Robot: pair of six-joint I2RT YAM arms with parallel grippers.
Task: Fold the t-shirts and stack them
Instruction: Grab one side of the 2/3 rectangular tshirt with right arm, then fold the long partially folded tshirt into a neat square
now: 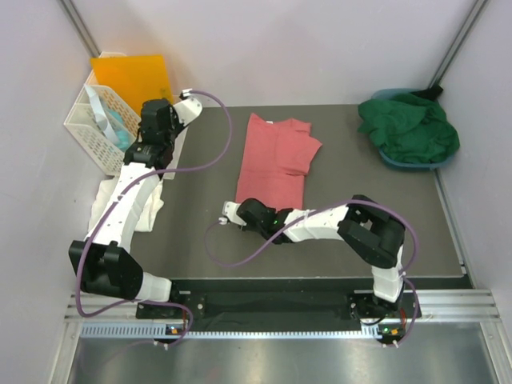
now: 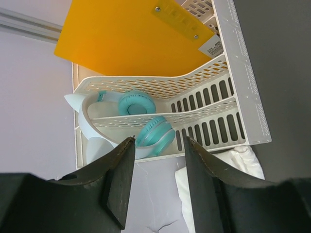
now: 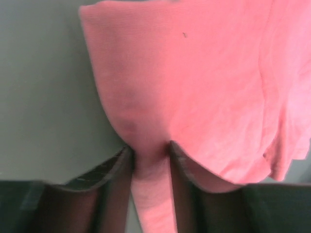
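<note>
The salmon-pink t-shirt lies partly folded mid-table and fills the right wrist view. My right gripper sits at its near left corner. There its fingers are closing on a bunched fold of the pink cloth. A dark green t-shirt is heaped in a blue basin at the far right. A white t-shirt lies crumpled under my left arm, and its edge shows below the basket. My left gripper hangs half open beside the basket with nothing between its fingers.
A white lattice basket stands at the far left against the wall and holds teal headphones. An orange folder leans behind it. The dark mat's edge runs down the right side.
</note>
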